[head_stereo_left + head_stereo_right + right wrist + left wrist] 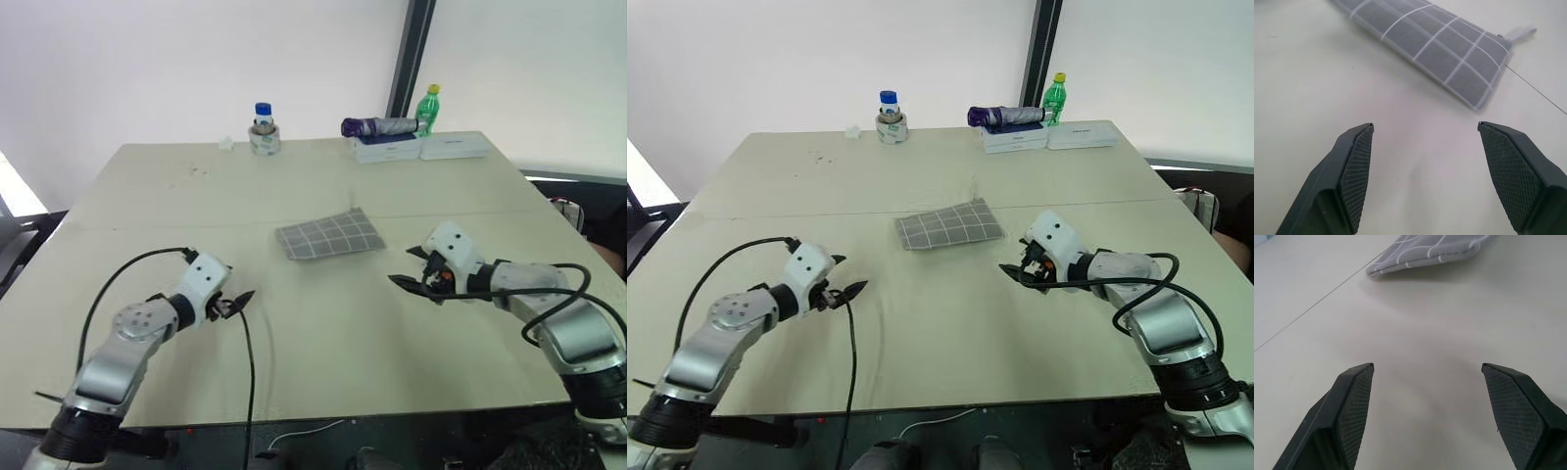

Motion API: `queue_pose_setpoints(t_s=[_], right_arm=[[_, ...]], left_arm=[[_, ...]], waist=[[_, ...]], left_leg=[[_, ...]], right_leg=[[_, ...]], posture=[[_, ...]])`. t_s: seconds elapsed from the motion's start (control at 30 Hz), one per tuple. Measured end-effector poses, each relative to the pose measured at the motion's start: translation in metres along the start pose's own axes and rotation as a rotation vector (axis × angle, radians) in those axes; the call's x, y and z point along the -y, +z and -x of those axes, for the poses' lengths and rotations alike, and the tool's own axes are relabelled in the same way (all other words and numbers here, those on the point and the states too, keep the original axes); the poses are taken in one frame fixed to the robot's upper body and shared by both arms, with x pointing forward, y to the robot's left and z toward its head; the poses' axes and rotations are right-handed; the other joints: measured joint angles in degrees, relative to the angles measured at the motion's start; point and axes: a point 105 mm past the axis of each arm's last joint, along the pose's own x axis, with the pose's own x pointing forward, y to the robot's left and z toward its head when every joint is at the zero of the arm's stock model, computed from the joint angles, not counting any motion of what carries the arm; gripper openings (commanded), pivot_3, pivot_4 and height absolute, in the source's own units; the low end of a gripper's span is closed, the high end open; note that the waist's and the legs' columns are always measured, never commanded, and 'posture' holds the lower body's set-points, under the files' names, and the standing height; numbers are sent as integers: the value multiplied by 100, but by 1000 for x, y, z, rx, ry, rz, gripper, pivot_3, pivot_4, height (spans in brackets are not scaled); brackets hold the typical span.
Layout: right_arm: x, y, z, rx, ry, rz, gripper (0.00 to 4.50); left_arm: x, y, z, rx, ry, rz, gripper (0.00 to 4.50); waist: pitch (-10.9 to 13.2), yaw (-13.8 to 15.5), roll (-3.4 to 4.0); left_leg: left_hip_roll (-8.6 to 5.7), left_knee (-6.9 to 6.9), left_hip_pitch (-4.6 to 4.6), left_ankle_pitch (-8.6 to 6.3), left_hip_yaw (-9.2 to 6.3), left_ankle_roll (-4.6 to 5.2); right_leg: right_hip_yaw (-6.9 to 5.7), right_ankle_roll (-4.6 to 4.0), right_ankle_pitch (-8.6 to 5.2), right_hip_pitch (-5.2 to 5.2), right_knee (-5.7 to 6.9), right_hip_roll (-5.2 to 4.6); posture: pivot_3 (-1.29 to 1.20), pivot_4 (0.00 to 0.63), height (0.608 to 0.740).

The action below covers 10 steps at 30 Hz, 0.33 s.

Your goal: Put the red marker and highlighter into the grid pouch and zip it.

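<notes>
My left claw and right claw hang wide and empty over the counter. The grid pouch lies flat between them, touched by neither.

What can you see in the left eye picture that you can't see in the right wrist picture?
The left eye picture takes in the whole table, both hands, the left hand and the right hand, plus a blue-capped bottle, a green bottle and a folded umbrella on white boxes. The right wrist picture gives a close look at that hand's open fingers. Both show the grid pouch lying flat on the table.
</notes>
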Motion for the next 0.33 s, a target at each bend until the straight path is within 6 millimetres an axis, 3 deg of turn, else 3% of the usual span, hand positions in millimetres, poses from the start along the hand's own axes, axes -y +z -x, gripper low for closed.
queue_pose_setpoints(t_s=[0.33], right_arm=[[15, -12, 19, 13, -10, -18, 3528]], left_arm=[[-17, -25, 37, -28, 64, 96, 3695]], waist=[[0, 22, 0]], left_leg=[[0, 1, 2, -15, 0, 27]], right_leg=[[-1, 0, 0, 5, -1, -3]], posture=[[0, 150, 740]])
